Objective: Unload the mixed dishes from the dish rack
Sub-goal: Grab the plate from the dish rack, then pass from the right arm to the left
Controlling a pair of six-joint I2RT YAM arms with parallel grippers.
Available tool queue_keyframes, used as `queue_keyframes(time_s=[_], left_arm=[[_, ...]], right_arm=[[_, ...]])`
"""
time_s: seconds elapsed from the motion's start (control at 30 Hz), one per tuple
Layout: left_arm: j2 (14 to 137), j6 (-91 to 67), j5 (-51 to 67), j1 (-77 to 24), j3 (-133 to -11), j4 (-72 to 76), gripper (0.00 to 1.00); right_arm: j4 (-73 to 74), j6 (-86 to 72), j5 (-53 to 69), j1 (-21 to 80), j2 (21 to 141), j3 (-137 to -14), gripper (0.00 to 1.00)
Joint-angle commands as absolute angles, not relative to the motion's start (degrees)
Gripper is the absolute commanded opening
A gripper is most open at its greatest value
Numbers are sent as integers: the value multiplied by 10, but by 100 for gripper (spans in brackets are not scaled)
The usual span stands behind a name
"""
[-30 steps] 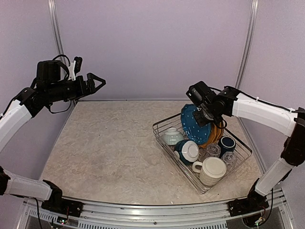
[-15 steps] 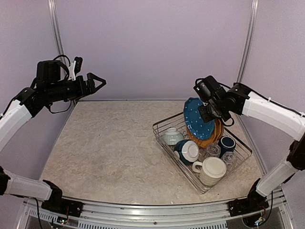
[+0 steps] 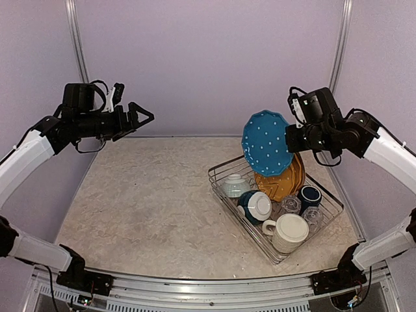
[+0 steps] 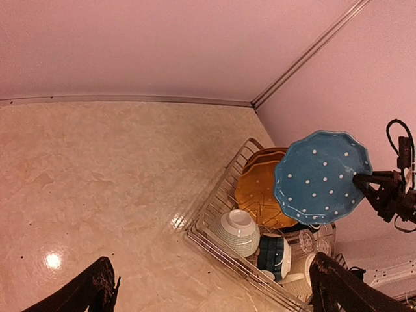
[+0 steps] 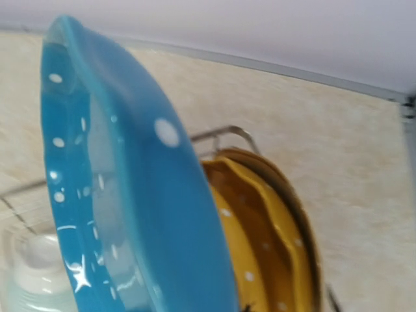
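Right gripper (image 3: pixel 292 139) clenched on 1 blue dotted plate (image 3: pixel 266 143), held upright above the dish rack (image 3: pixel 214 177). Left gripper (image 3: pixel 146 119) released, well left of the rack.

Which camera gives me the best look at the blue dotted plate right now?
Left wrist: the whole blue dotted plate shows face-on, with the right gripper pinching its rim. Top external shows it whole but smaller; right wrist shows only a blurred, edge-on close-up.
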State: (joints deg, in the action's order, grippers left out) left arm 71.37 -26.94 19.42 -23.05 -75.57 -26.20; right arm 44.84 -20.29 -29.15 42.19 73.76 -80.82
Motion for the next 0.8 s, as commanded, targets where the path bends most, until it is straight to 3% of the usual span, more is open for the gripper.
queue_keyframes(time_s=[0.0, 0.2, 0.47, 0.6, 0.77], left_arm=[[741, -308, 294, -228, -770, -247, 99], [802, -379, 444, -233, -763, -188, 99], [856, -415, 503, -259, -758, -156, 97], [870, -420, 514, -267, -759, -151, 83], [883, -418, 502, -270, -765, -168, 80]], right_arm=[[304, -266, -186, 398, 704, -794, 0], [212, -329, -49, 389, 720, -769, 0], [75, -408, 90, 389, 778, -748, 0], [6, -452, 148, 390, 802, -729, 0], [-60, -491, 184, 396, 818, -704, 0]])
